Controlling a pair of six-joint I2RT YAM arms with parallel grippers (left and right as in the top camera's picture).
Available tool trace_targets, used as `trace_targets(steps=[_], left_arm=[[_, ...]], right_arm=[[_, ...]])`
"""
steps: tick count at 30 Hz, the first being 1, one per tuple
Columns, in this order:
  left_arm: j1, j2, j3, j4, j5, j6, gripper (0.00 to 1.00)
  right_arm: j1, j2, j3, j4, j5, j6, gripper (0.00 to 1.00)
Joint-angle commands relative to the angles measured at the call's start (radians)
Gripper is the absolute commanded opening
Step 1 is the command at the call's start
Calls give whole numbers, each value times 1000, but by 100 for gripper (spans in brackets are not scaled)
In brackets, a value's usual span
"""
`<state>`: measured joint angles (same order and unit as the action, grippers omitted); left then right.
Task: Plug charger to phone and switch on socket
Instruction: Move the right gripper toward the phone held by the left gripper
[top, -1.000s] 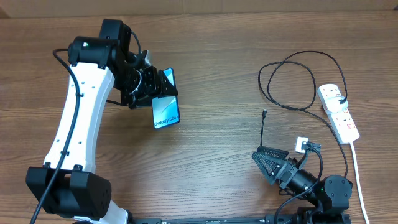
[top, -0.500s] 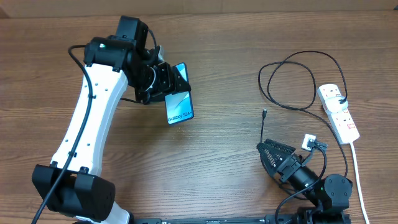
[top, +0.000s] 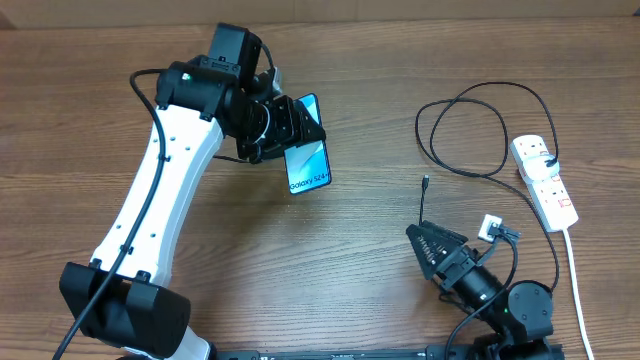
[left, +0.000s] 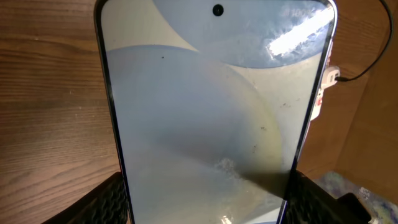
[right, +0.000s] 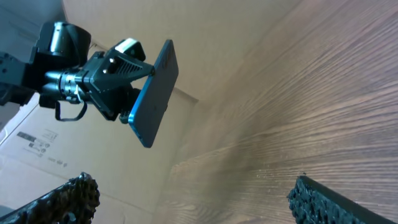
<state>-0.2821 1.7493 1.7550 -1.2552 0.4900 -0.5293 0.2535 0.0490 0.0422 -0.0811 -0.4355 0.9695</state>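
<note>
The left gripper (top: 291, 130) squeezes the phone (top: 309, 166) by its two thin sides and holds it up off the table. The phone is hard and smooth, so it could slip, and its glass could crack. The right gripper (top: 436, 245) is wide open with nothing in it. Just in front of it lies the charger (top: 422, 205), thin, light and floppy. It looks best to pinch it right behind its tiny tip.

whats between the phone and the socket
The charger, its black cable looped on the table, lies between the phone and the socket; the rest is bare wood. The overhead view shows it.
</note>
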Motion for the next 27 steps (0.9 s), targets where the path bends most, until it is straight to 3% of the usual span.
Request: trace_targets(steps=[1,9,18,22,27], left_arm=[[-5,-2,27,8,31,-22,35],[-5,-2,27,8,30,-21,35],[-5,-2,27,7,31,-21,35],[-5,-2,27,8,31,-31,35],[-5,-2,27,20,31,-81,36]], right_arm=[[83,47,-9,6,145,6,100],[192,270,96,-3,283,-56,99],[193,623,428,-238,256,-118,98],[230,678,448,-171,215,-138,93],[332,757,448,-83,338,-119,91]])
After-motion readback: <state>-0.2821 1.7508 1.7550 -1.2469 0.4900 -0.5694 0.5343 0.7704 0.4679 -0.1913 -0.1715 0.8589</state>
